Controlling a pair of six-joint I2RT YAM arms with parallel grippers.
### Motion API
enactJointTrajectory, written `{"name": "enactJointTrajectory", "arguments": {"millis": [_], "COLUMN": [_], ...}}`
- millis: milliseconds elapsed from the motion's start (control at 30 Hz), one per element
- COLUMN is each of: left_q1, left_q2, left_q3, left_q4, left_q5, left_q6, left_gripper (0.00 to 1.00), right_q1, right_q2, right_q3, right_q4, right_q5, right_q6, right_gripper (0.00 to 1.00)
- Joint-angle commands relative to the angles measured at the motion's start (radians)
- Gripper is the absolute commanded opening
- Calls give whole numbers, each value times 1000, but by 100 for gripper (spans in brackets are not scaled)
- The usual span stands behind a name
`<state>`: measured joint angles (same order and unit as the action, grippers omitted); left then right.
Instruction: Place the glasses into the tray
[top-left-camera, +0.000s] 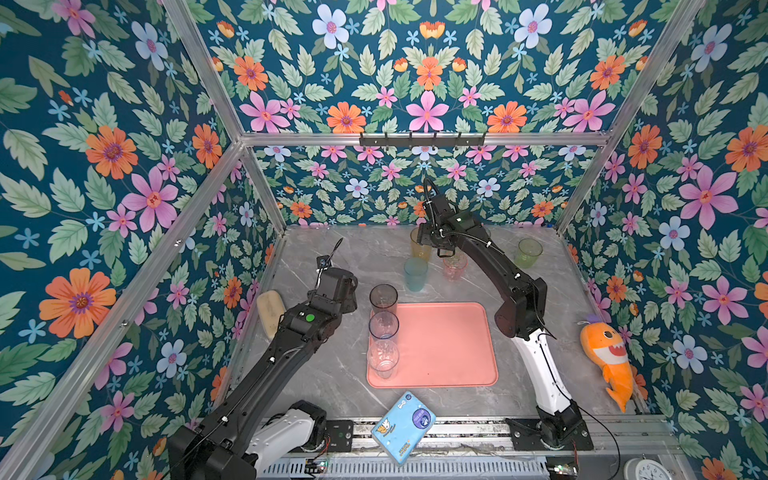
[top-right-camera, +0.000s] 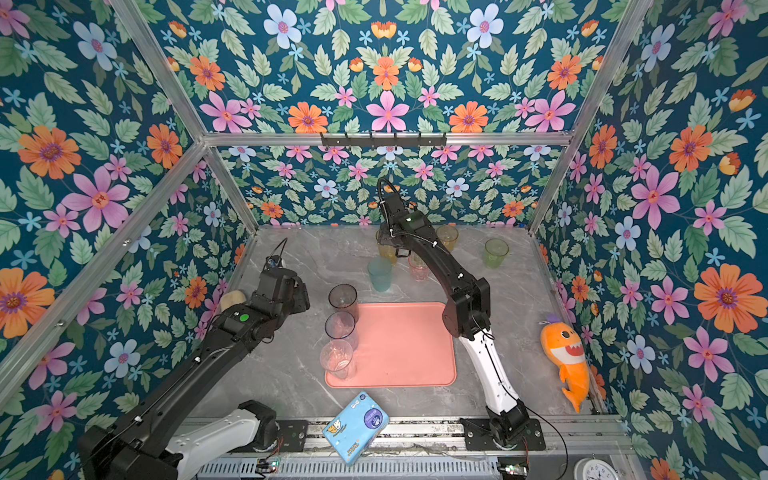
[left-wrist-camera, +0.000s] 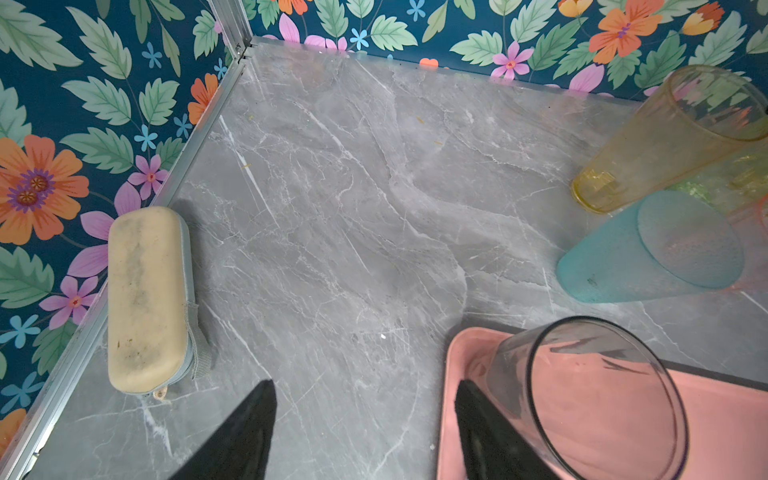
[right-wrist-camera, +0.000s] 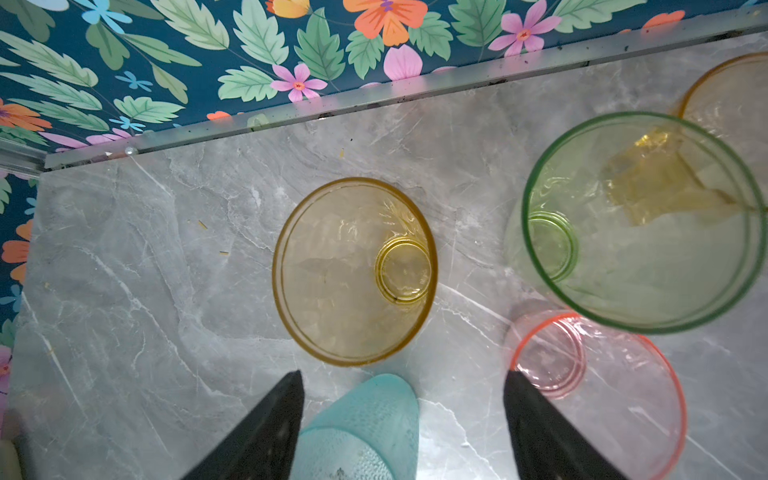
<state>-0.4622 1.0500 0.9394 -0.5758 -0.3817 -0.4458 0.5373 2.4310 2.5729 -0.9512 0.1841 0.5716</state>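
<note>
Row inside left edge of salmon-pink rectangular tray (top-left-camera: 449, 345), far to near: smoky-grey tumbler (top-left-camera: 383, 297), pale-blue tumbler (top-left-camera: 383, 326), clear tumbler (top-left-camera: 382, 359); behind tray on marble table (top-left-camera: 332, 374): teal tumbler (top-left-camera: 415, 274), pink tumbler (top-left-camera: 455, 266), orange tumbler (top-left-camera: 419, 246), yellow-green tumbler (top-left-camera: 528, 252).

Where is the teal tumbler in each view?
Top view: teal tumbler just behind the tray's far edge.
Top view: teal tumbler, same spot.
Left wrist: teal tumbler beyond the tray's corner.
Right wrist: teal tumbler between the right gripper's open fingers.
Shared landmark: amber tumbler beside it.
</note>
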Motion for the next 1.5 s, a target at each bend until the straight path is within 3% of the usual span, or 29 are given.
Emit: {"name": "enactJointTrajectory", "arguments": {"millis": [0,433,733,1467], "left_q1": [2,2,2,2], "left_q2": [3,-9,-27,-36], "left_q3": [2,-5,-1,-26], "left_q4": [4,13,-6,-18], "left_q5": [16,42,43,51], "left_q6": [5,5,4,-10], "left_gripper": [71,71,71,71], "right_q1": [0,-3,-16,-27], "right_q2": [13,35,50,89], "right_q3": [30,40,39,28], "right_q4": [7,31,59,87], "right_q5": [-39,29,8,14], "right_q6": [-2,-7,4,6], "right_gripper": [69,64,51,44]}}
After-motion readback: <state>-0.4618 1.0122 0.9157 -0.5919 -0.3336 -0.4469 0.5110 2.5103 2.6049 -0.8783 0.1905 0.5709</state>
